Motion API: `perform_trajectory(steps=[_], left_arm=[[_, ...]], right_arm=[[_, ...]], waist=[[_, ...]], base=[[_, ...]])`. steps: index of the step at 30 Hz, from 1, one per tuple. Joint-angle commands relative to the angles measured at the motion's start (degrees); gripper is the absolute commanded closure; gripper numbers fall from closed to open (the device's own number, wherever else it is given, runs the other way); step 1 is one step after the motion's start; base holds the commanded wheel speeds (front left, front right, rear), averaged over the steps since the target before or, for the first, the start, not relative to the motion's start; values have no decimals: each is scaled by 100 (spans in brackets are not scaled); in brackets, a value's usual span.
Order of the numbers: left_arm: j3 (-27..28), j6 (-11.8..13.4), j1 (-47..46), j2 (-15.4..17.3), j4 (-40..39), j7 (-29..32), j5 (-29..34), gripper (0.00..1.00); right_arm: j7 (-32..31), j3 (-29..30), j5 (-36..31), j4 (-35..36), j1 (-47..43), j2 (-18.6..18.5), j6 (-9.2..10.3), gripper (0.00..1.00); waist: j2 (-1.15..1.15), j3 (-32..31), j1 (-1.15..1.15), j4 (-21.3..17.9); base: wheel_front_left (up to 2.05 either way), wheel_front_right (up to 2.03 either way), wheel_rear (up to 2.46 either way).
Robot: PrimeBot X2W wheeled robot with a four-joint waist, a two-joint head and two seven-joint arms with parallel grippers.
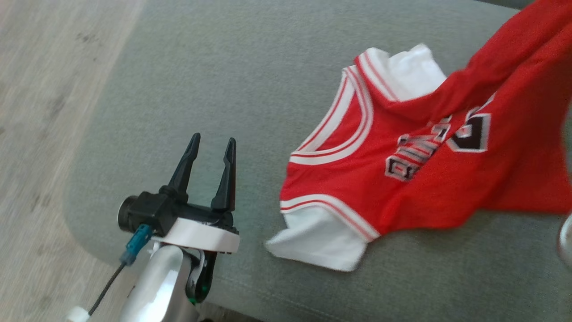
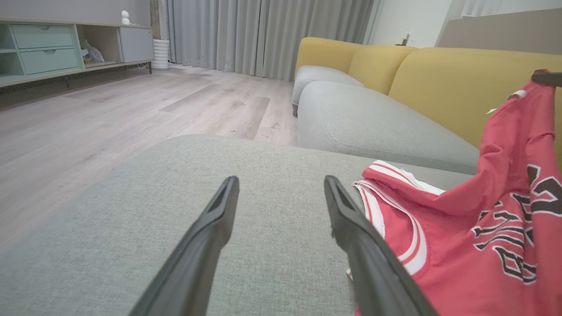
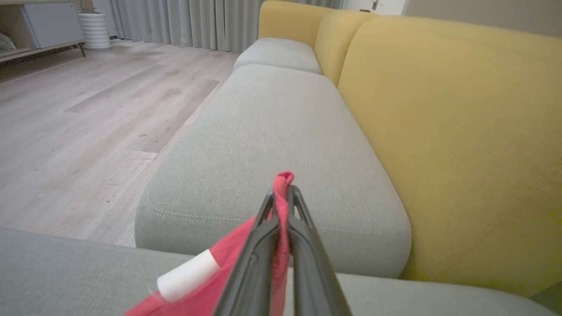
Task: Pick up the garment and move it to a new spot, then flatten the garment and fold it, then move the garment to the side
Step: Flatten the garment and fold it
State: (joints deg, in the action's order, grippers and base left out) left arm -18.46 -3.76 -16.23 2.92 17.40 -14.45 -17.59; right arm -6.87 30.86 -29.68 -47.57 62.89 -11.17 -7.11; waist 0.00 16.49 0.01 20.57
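Red-and-white basketball jersey (image 1: 402, 170), likely light and limp, lies on the grey fabric cushion (image 1: 223, 67), one edge raised. The right tool (image 3: 282, 193) is clamped on bunched red cloth, while the left tool (image 1: 213, 139) stands apart and empty. Banded hems probably grip best.

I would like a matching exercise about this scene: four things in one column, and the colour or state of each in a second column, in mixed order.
Things:
1. left end effector
2. right end effector
3. jersey
4. sofa backrest

Colour or state:
A. yellow
B. shut on red cloth
C. open, holding nothing
D. red with white trim, one end raised

Pairs: 1-C, 2-B, 3-D, 4-A
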Motion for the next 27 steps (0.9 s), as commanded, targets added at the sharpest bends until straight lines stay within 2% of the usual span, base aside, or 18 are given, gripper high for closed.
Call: perform_trajectory(steps=[1,4,5,6,12,18,22,27], left_arm=[[231,-29,-192,25,-192,-55,25,0],[253,-49,-202,10,-216,-55,26,0],[263,-51,-201,7,-223,-55,28,0],[276,-52,-199,5,-231,-55,31,0],[384,-32,-178,-1,-263,-55,48,0],[534,-39,-145,-3,-264,-55,152,0],[627,-58,-32,-3,-245,-55,266,0],[694,-89,147,-3,-206,-55,346,0]], right_arm=[[90,28,-219,273,428,-9,-37,100],[88,305,-575,291,581,-51,-37,100],[102,330,-657,289,588,-61,-37,5],[99,365,-703,248,589,-53,-37,0],[512,410,-791,92,428,41,-37,0],[1504,455,-565,-285,45,364,-37,0],[2025,369,-109,-461,-372,631,-37,0],[2180,-118,803,-244,-1236,815,-37,0]], waist=[[0,96,-1,137],[0,146,-1,202],[0,159,-1,211],[0,167,-1,213],[0,122,-1,66],[0,-216,-1,-302],[0,-539,-1,-613],[0,-954,-1,-956]], base=[[0,0,0],[0,0,0],[0,0,0],[0,0,0],[0,0,0],[0,0,0],[0,0,0],[0,0,0]])
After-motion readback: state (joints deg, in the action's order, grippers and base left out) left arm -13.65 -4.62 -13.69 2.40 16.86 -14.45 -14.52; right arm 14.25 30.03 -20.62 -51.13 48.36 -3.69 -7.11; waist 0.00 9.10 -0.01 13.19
